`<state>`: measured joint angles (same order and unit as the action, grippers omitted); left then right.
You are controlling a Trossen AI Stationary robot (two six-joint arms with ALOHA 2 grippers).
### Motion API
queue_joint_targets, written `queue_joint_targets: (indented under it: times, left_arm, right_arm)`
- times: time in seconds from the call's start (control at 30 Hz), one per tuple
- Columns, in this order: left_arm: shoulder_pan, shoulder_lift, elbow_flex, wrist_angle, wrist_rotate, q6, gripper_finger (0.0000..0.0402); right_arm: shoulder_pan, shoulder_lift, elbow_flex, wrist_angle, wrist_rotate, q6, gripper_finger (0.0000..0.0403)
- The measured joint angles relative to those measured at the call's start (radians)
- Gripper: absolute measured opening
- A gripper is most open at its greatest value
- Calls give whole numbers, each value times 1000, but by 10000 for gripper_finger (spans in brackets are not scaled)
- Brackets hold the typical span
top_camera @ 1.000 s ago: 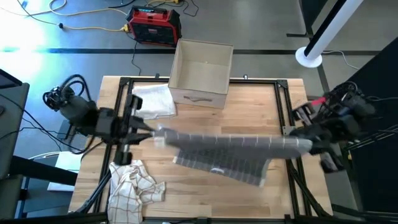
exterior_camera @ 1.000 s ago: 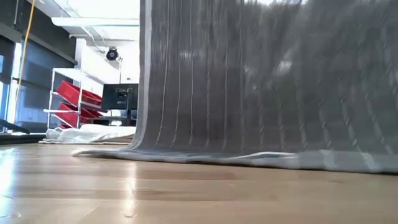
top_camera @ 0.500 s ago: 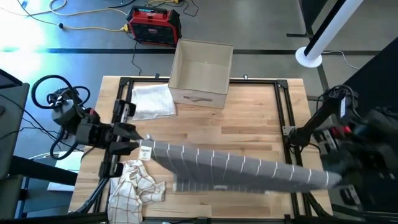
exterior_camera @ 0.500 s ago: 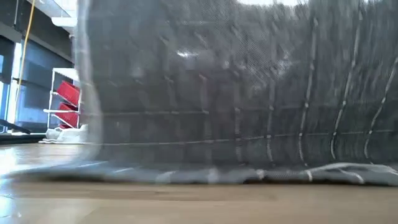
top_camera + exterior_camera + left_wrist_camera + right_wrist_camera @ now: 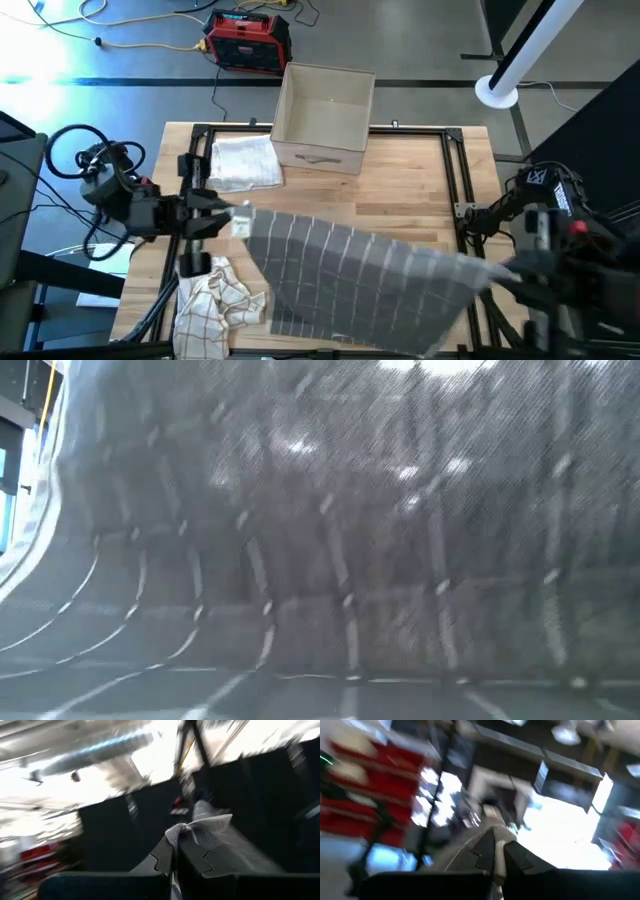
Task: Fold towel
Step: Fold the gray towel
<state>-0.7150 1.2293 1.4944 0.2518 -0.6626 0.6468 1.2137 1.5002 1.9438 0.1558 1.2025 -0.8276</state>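
A grey towel (image 5: 360, 285) with thin pale stripes is stretched between my two grippers and spreads out toward the table's near edge. It fills the low view (image 5: 320, 540). My left gripper (image 5: 230, 217) is shut on its left corner, over the table's left side. My right gripper (image 5: 495, 268) is shut on its right corner, past the table's right edge. I cannot tell whether the towel's free edge (image 5: 350, 345) rests on the table. My left gripper pinches the towel's corner (image 5: 187, 832) between its two fingers, beside a white tag (image 5: 212, 823). A small bunch of cloth sticks out past the fingertips. The fingers come roughly level from the table's left. My right gripper pinches the opposite corner (image 5: 495, 834) between its two fingers, with a bit of cloth showing past the tips. It comes from the table's right. The towel's top edge (image 5: 360, 240) runs between the two grippers, raised off the table.
A cardboard box (image 5: 325, 115) stands at the table's far middle, and a folded white cloth (image 5: 245, 160) lies to its left. A crumpled checked cloth (image 5: 215, 300) lies at the near left, next to the towel. Black frame rails (image 5: 455, 180) run along the table's sides.
Both grippers swung toward the near edge, then came back a little. The towel first hung down with its lower edge on the table. It has now billowed out toward the near edge and spread wide, covering the low view.
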Motion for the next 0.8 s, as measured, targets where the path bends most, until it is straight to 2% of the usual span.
queue_joint_targets:
  times: [0.07,0.2,0.4,0.53,0.63,0.8]
  left_arm:
    - [15,0,0,-52,-41,12,0]
    - [52,0,-1,-158,-54,16,0]
    - [132,4,-43,-296,-54,-2,0]
    - [198,6,-78,-340,-55,56,0]
    - [254,6,-93,-336,-63,135,0]
    - [352,-1,-93,-334,-63,201,0]
  right_arm:
    - [-10,-18,-38,-44,99,60,0]
    - [-20,-83,-145,-153,192,200,0]
    - [-22,-254,-366,-380,296,478,0]
    - [-22,-394,-516,-534,309,650,0]
    - [-22,-491,-596,-563,309,668,0]
    - [-22,-622,-667,-562,309,570,0]
